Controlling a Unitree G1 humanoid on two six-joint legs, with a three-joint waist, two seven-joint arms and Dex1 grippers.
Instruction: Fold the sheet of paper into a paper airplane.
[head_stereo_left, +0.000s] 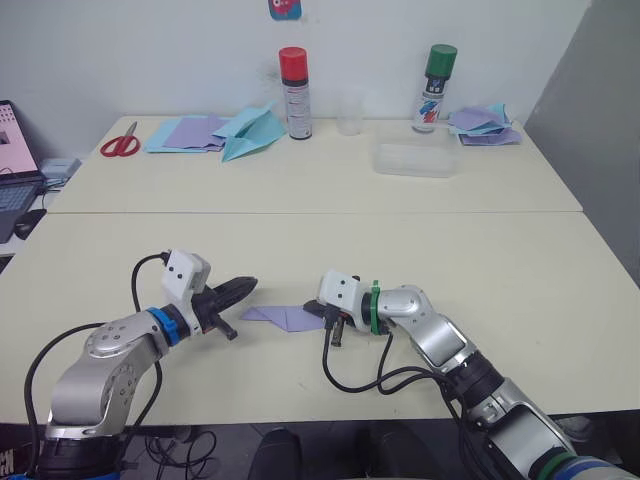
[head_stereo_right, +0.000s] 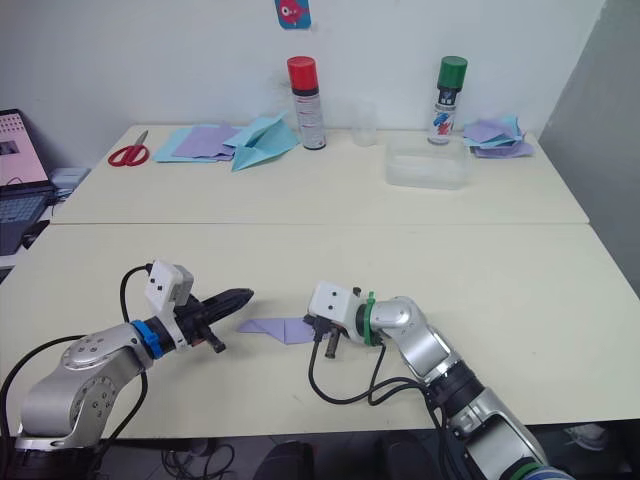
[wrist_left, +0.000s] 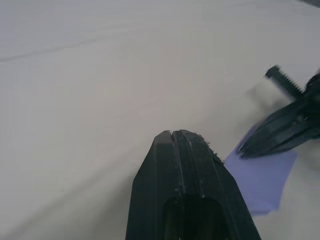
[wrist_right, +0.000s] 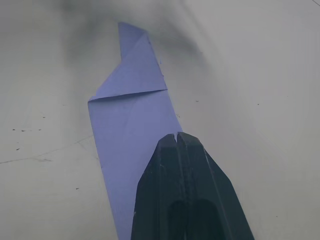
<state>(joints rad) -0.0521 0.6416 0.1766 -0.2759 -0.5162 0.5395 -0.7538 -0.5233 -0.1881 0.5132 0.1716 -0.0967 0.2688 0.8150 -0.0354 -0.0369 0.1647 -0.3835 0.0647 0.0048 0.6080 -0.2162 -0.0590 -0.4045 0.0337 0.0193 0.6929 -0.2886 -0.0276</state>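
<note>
The sheet of paper (head_stereo_left: 281, 317) lies flat on the near table as a narrow lavender strip, folded to a point at its left end. My right gripper (head_stereo_left: 314, 310) is shut, its tips resting over the strip's right end; the right wrist view has the paper (wrist_right: 127, 130) running out from under the closed fingertips (wrist_right: 177, 145). My left gripper (head_stereo_left: 249, 285) is shut with nothing in it, hovering just left of and beyond the pointed end, apart from the paper. From the left wrist, the paper (wrist_left: 265, 177) lies off to one side under the right fingers (wrist_left: 280, 131).
On the far table are a light blue paper plane (head_stereo_left: 250, 130), purple and blue sheets (head_stereo_left: 190, 132), red scissors (head_stereo_left: 120, 143), a red-capped can (head_stereo_left: 295, 92), a green-capped can (head_stereo_left: 435, 87), a clear tub (head_stereo_left: 415, 160) and a paper pile (head_stereo_left: 485, 125). A laptop (head_stereo_left: 12, 170) sits at far left.
</note>
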